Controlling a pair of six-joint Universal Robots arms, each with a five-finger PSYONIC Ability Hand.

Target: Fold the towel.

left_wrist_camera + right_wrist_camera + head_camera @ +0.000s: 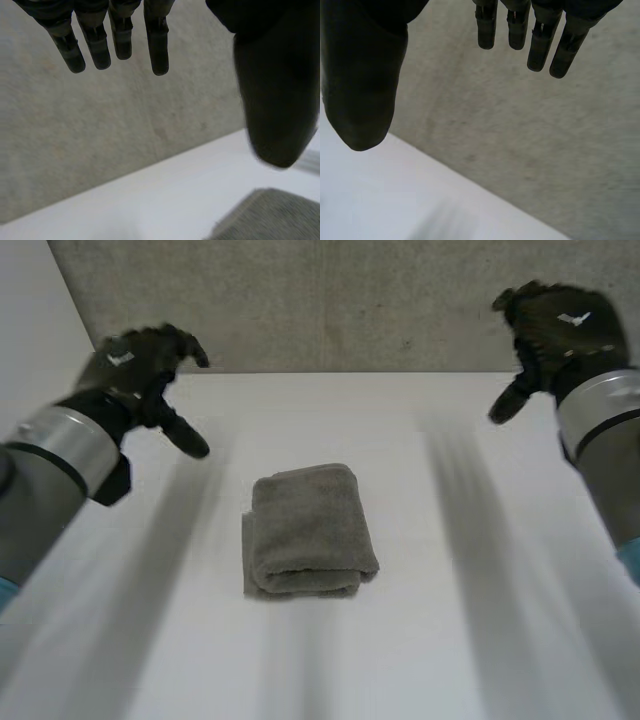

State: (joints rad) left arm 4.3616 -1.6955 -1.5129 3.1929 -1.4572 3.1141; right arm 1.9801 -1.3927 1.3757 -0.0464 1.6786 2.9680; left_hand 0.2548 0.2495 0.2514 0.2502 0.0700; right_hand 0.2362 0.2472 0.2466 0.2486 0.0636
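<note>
Folded grey terry towel (308, 530) lay mid white bench (480, 640). Left hand (140, 365) and right hand (555, 325) raised well apart from it, fingers (95, 42) straight, empty.

White tabletop (450, 640), smooth and plain. Grey speckled wall (340, 300) stands along its far edge, rough like concrete, and meets the tabletop in a straight line. Paler plain surface at the wall's left.
</note>
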